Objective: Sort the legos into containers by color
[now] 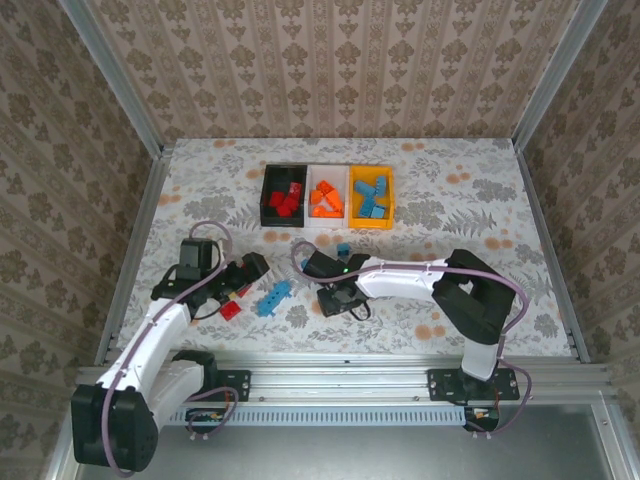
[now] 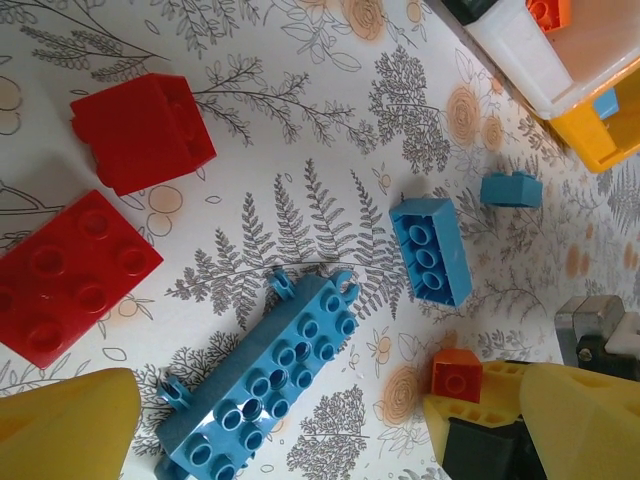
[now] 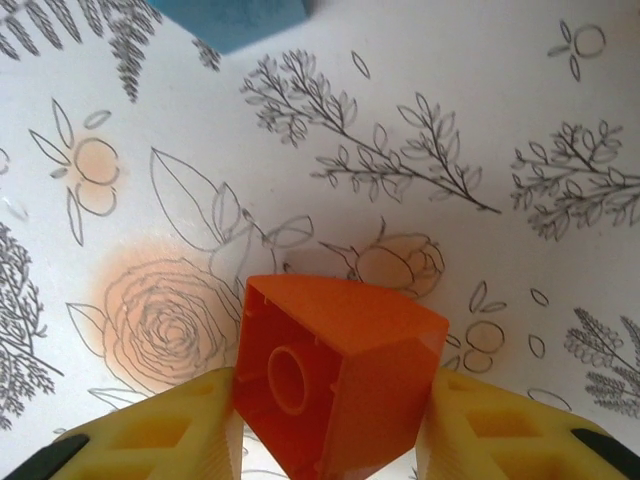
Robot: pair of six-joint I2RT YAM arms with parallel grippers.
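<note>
At the bottom of the right wrist view, the right end effector (image 3: 330, 415) pinches a tilted orange brick (image 3: 340, 365) on both sides (probably so it can be carried to the other orange ones). The left end effector (image 2: 325, 410) is spread wide above a long blue brick (image 2: 265, 385), with two red bricks (image 2: 70, 275) at the frame's left, and seems ready to pick. Farther up the worktop (image 1: 200, 170), the black bin (image 1: 283, 221) holds red pieces, the white bin (image 1: 328, 223) orange, and the yellow bin (image 1: 372, 222) blue.
</note>
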